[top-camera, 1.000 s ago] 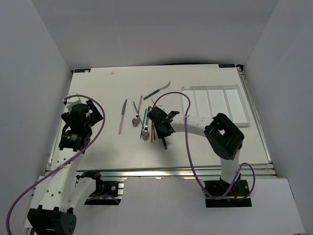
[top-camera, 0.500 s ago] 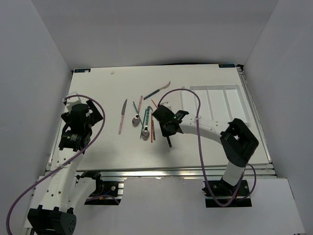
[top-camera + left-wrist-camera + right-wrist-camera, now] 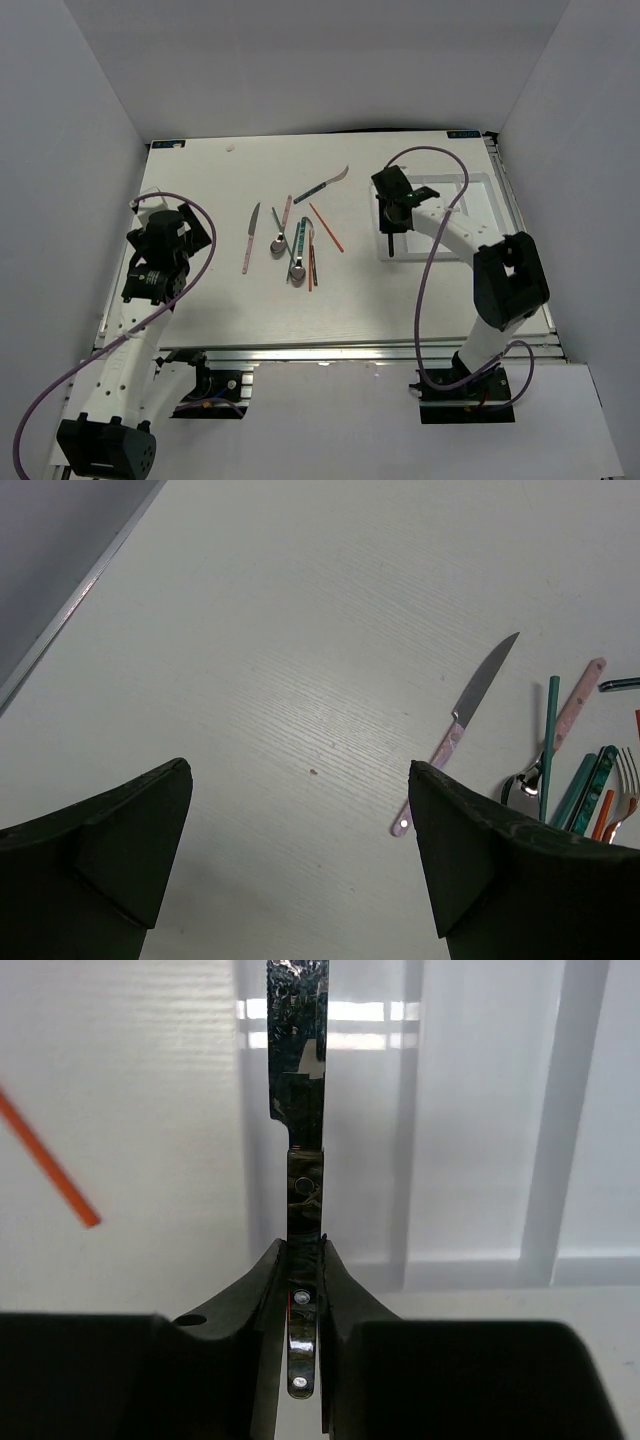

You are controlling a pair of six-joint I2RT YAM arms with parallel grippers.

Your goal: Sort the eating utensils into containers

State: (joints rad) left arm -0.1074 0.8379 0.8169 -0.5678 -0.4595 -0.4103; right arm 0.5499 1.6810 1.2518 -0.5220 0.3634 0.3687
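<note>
Your right gripper (image 3: 305, 1260) is clamped on a knife (image 3: 305, 1110). Blade points ahead, parallel to the leftmost compartment (image 3: 365, 1140) just under it. Lower straight. Left gripper (image 3: 300, 845) spread, well away.

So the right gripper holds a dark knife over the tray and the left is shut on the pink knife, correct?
Not the left part: the left gripper is open and empty, the pink knife lying on the table, as the left wrist view shows. The right gripper does hold the dark knife over the tray.
</note>
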